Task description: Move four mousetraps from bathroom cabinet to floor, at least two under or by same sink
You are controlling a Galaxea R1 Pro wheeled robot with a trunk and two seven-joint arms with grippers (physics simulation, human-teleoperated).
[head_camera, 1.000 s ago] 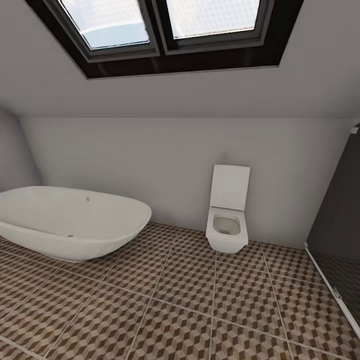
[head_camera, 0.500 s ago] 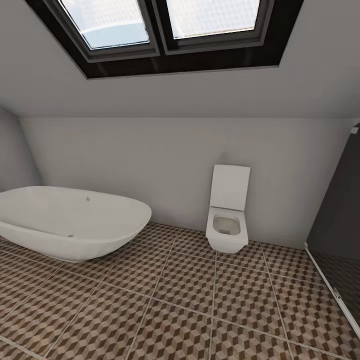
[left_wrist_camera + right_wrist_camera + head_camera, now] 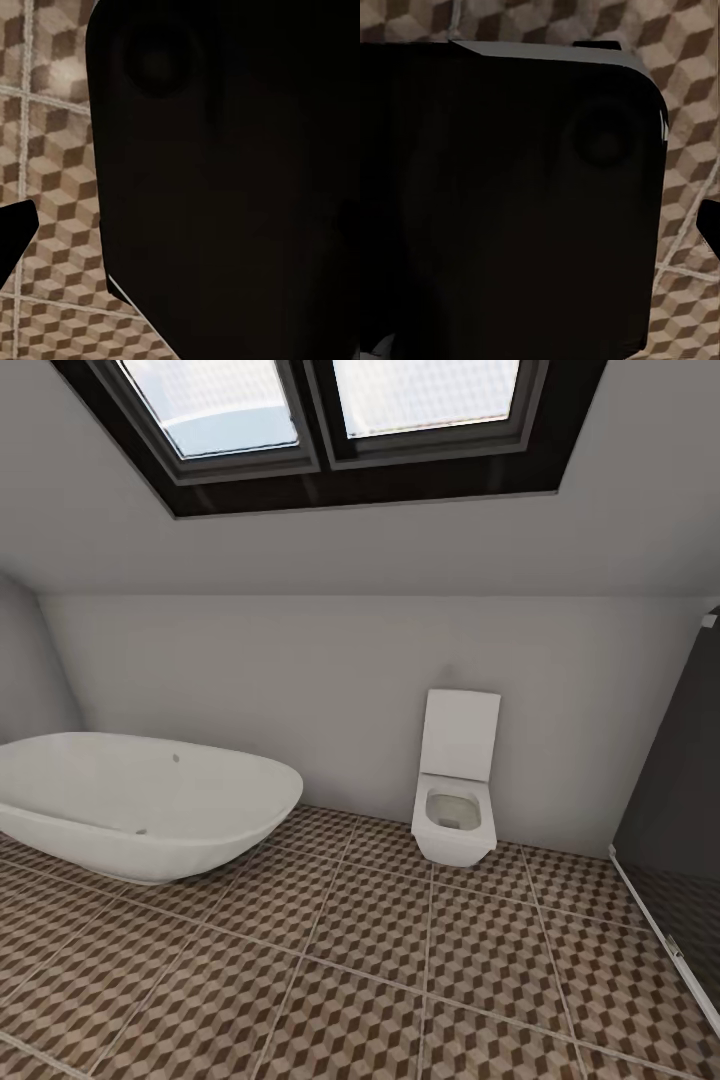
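Observation:
The bathroom floor, square tiles with a brown, beige and white cube pattern, spreads across the lower part of the head view. The mousetraps, the cabinet and the sink are out of view. In the left wrist view a dark rounded part of the robot hangs over the same tiles, and a black tip juts in at one edge. The right wrist view has a similar dark body above the tiles, with a small black tip at its edge. I cannot tell how the jaws stand.
A white oval bathtub stands at the left against the wall. A white square toilet hangs on the far wall. A dark glass shower wall closes the right side. Skylight windows sit in the sloped ceiling.

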